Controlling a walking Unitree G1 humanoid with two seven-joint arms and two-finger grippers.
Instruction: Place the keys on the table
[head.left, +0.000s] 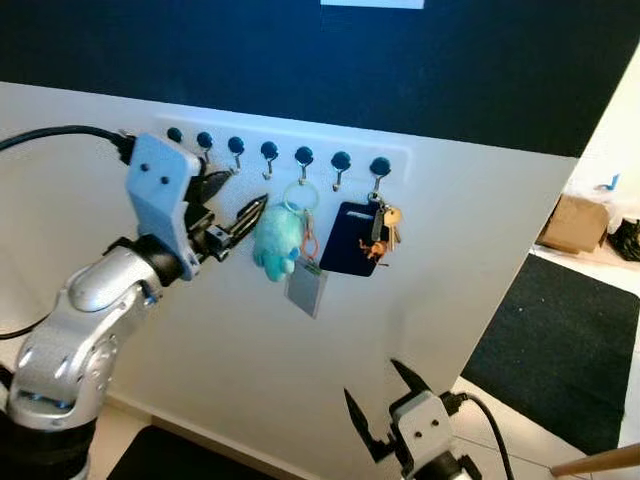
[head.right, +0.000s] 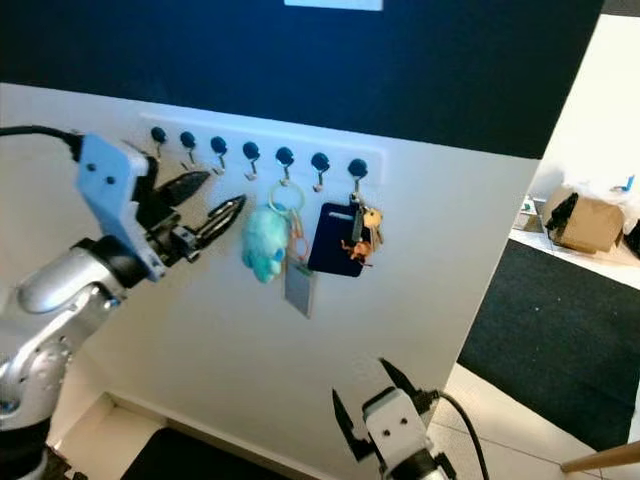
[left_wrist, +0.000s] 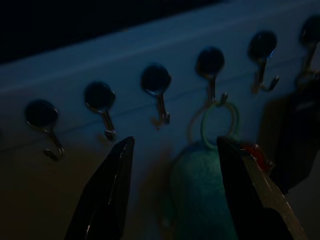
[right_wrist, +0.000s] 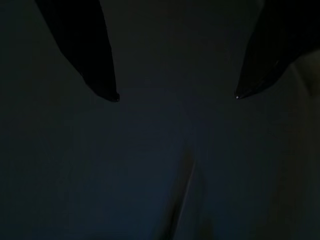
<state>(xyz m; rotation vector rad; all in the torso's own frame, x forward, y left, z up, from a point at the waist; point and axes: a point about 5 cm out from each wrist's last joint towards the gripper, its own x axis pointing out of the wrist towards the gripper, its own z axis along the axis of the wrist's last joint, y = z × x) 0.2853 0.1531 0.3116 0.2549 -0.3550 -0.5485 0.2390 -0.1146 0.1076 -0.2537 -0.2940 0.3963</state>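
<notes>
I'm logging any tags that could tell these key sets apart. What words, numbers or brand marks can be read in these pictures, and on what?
No text can be read.
Dark blue tag on the last hook: no print visible.
Grey tag under the teal plush keychain: blank or too blurred to tell.
Keys: too small to show any stamping.
Cardboard box: no legible marking.
</notes>
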